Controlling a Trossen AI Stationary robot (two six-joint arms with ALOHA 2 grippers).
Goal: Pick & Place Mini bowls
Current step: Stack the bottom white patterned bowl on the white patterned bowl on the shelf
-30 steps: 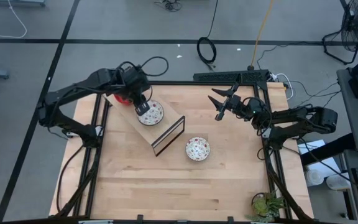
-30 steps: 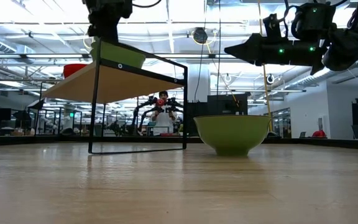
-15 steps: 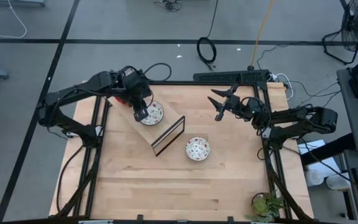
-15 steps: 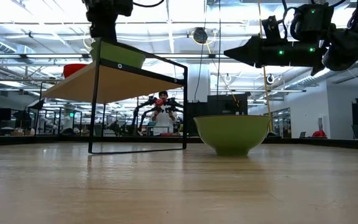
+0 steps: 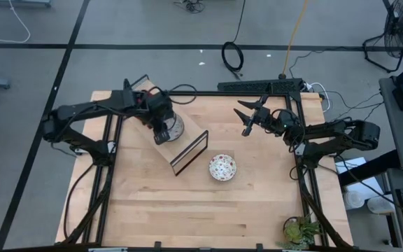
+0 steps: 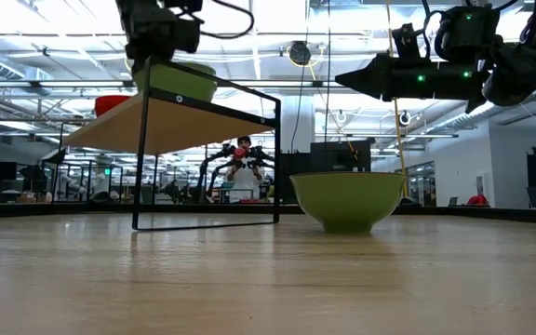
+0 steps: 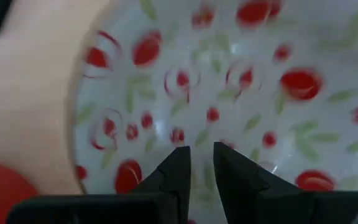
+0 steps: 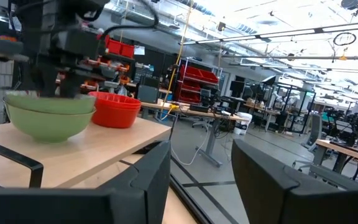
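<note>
Three patterned bowls in sight: two stacked on the raised shelf [image 5: 161, 143], one on the table [image 5: 222, 167]. Shelf bowls lie directly beneath left gripper [image 7: 197, 163], fingers nearly closed, holding nothing. Right gripper [image 5: 247, 115] hovers farther off, fingers parted, empty

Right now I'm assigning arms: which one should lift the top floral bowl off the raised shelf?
Left. The left gripper sits directly over the top floral bowl on the shelf, fingers nearly together above its inside. The right gripper hangs open, apart from it, over the table's far side.
</note>
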